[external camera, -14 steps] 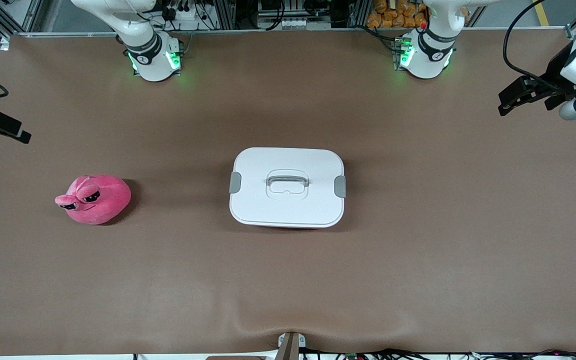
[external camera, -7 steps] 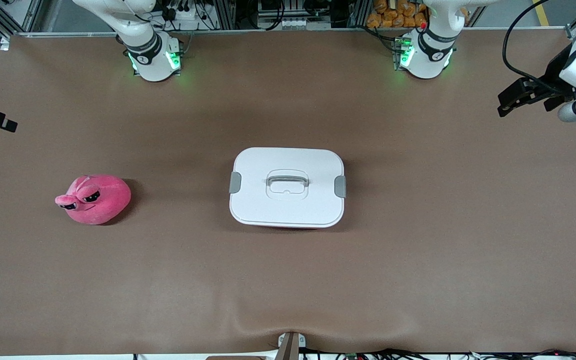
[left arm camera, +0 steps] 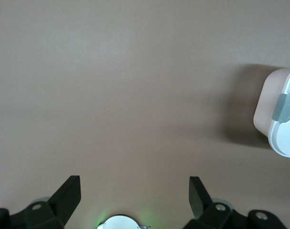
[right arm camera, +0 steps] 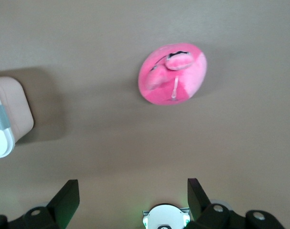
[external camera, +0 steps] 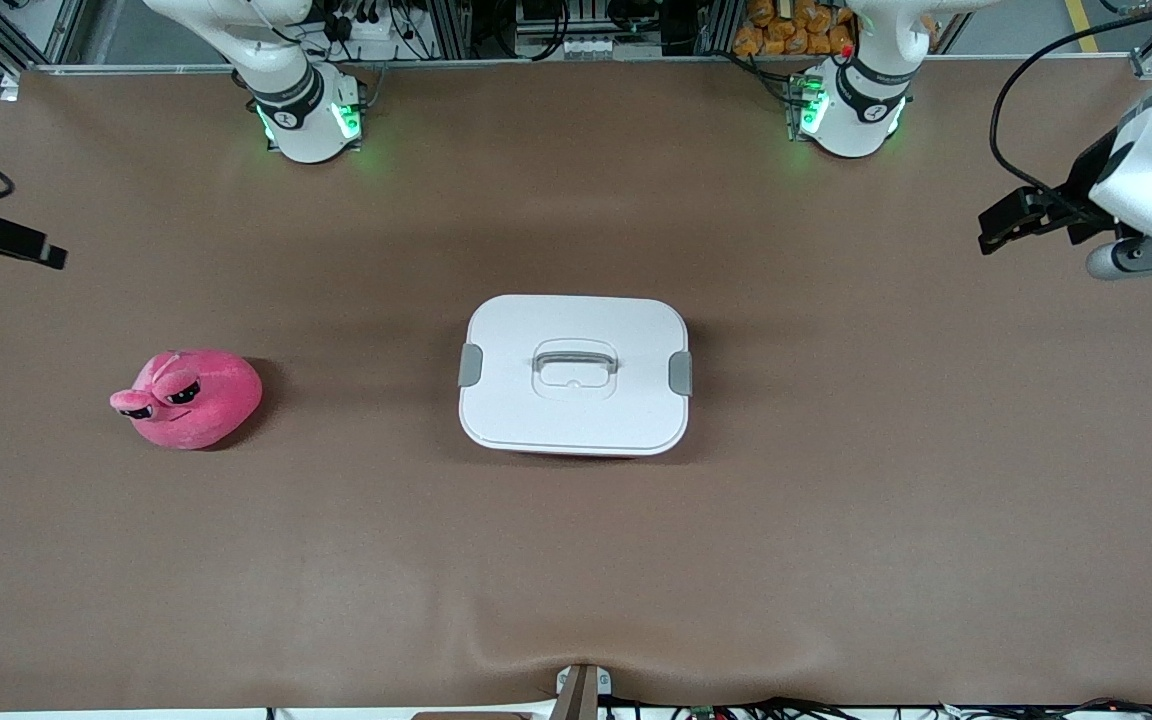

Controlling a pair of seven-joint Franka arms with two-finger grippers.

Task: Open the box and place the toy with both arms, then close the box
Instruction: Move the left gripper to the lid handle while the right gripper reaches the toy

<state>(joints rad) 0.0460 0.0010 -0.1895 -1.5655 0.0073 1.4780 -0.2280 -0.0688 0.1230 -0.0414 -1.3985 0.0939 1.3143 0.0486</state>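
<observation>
The box [external camera: 574, 375] stands shut in the middle of the table, with a white lid, grey side clips and a recessed grey handle [external camera: 575, 359]. Its pink wall shows in the left wrist view [left arm camera: 265, 114] and in the right wrist view [right arm camera: 13, 107]. The toy [external camera: 188, 398], a hot-pink plush, lies toward the right arm's end of the table and shows in the right wrist view [right arm camera: 173, 74]. My left gripper [external camera: 1008, 222] hangs open and empty over the bare table at the left arm's end [left arm camera: 134, 193]. My right gripper [external camera: 6, 243] hangs open and empty over the table's edge at the right arm's end [right arm camera: 133, 195].
The brown table mat [external camera: 576, 560] is bare around the box and the toy. The two green-lit arm bases [external camera: 308, 120] [external camera: 851, 110] stand along the table's back edge. A small mount [external camera: 581, 690] sits at the table's front edge.
My left gripper has dropped a little and shifted slightly toward the box. My right gripper drew back, then came in over the table's edge again. The box and toy have not moved.
</observation>
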